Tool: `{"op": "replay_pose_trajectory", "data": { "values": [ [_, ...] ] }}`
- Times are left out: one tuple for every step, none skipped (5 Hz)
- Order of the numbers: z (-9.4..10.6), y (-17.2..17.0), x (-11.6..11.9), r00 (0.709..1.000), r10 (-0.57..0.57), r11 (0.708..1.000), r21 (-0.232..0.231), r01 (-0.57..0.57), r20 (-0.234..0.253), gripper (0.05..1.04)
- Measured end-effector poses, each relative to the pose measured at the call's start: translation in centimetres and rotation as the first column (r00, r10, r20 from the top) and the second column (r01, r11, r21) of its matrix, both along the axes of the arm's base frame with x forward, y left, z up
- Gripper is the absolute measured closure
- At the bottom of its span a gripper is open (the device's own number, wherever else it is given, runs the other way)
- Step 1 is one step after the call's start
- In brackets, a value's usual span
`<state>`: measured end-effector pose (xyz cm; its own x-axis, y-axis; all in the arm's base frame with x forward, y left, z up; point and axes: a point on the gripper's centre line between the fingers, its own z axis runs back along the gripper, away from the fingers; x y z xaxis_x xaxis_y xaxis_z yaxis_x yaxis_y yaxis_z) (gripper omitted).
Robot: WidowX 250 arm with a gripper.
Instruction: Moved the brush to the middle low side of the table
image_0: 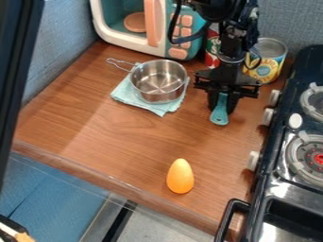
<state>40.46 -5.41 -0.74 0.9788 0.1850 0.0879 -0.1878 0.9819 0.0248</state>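
While pan sits on cloth, tool grips brush, fingers closed against it.

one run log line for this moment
gripper: at brush, beside pot | grasp: unclear | brush: not yet at low side of table | pot: on cloth | orange egg-shaped item: near low edge

The black arm enters from the top edge, its gripper hanging pointed downward.
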Motion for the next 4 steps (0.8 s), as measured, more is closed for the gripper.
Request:
{"op": "replay_pose_trajectory", "data": {
  "values": [
    [1.4, 0.1, -1.5, 0.998, -0.058, 0.998, -0.001, 0.058, -0.002, 0.749],
    [7.0, 0.7, -2.6, 0.991, -0.067, 0.997, -0.025, 0.070, 0.116, 0.749],
    [8.8, 4.4, -5.3, 0.991, -0.025, 0.998, -0.061, 0.033, 0.131, 0.749],
    [8.1, 6.8, -8.8, 0.994, -0.054, 0.997, -0.043, 0.058, 0.093, 0.749]
  ]
}}
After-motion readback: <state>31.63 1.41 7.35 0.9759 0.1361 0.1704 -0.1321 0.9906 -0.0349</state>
